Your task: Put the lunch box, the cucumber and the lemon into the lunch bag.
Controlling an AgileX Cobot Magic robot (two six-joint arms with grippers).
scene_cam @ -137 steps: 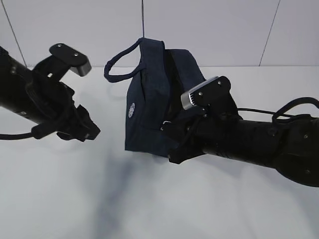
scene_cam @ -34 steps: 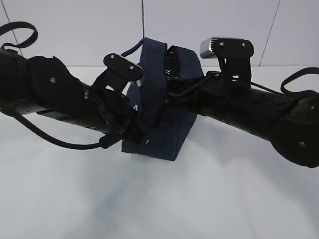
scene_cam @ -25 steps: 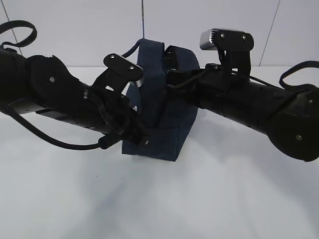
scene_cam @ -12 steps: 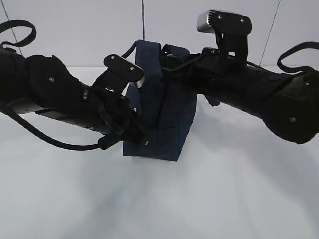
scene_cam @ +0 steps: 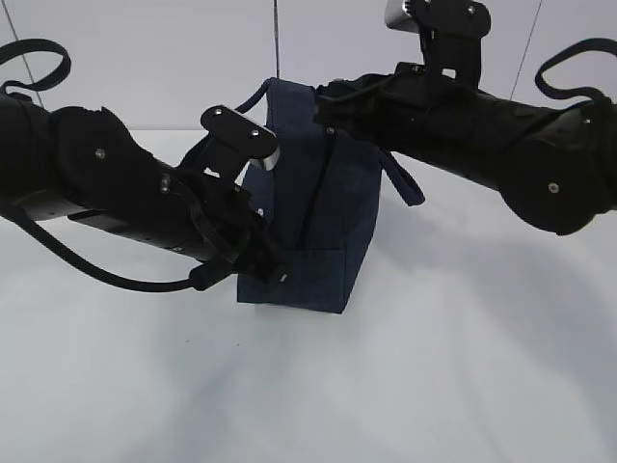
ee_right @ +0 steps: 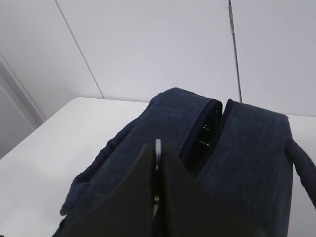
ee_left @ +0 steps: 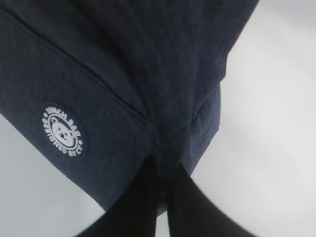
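The navy lunch bag stands upright mid-table, its white round logo showing in the left wrist view. My left gripper is shut on a fold of fabric at the bag's lower front corner. My right gripper sits at the bag's top, shut on the silver ring pull of the zipper. Beyond the pull a dark gap stays between the two zipper edges. The lunch box, the cucumber and the lemon are out of view.
The white table spreads around the bag, with a white panelled wall behind. One padded handle hangs down on the bag's right side under my right arm. The other handle loops behind my left wrist camera.
My right arm has lifted and drawn the ring pull up along the bag's top, and the dark gap at the top has narrowed. The left arm has moved to the bag and its gripper has closed.
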